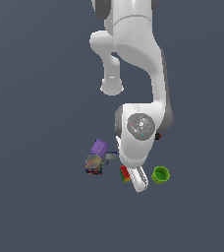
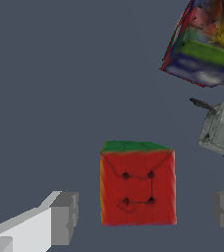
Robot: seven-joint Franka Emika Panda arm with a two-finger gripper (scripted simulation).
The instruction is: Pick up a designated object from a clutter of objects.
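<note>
The designated cube (image 2: 137, 189) shows a red face with dark grid lines and a green top; in the exterior view (image 1: 125, 173) it peeks out beside the arm's hand, partly hidden by it. My gripper (image 2: 146, 217) is open, one finger (image 2: 64, 218) on each side of the cube, not touching it. In the exterior view the gripper (image 1: 136, 178) hangs low over the cube. The clutter lies close by: purple cylinder (image 1: 99, 146), multicoloured box-shaped item, small grey piece (image 1: 111, 157) and green cup (image 1: 160, 174).
In the wrist view the multicoloured box-shaped item and the grey piece (image 2: 222, 130) lie beyond the cube. A dark red-black item (image 1: 157, 136) shows behind the arm. The floor (image 1: 35, 147) is plain grey.
</note>
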